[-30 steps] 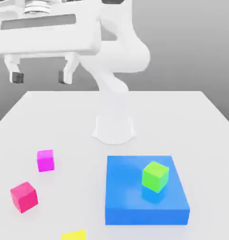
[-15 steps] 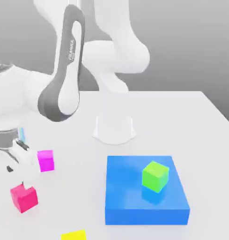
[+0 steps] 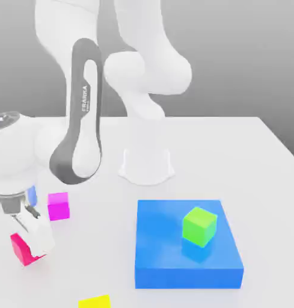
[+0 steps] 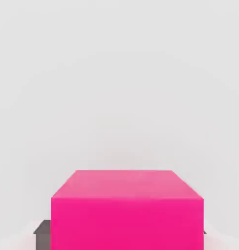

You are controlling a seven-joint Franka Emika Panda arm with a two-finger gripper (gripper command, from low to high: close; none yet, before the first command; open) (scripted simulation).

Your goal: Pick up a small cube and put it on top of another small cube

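Crimson small cube point(image 3: 21, 248) sits between the pincer point(image 3: 30, 242) jaws, clamp state unclear; off-centre closing may nudge it across the white bench point(image 3: 233, 150).

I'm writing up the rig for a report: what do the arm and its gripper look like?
The arm is glossy white with rounded, bulbous joints. One link carries a dark grey oval band with small white lettering running along it. The gripper has a white body, a small blue patch near the wrist, and white fingers.

White table point(image 3: 233, 144), crimson cube point(image 3: 20, 249), magenta cube point(image 3: 58, 206), blue block point(image 3: 173, 252)
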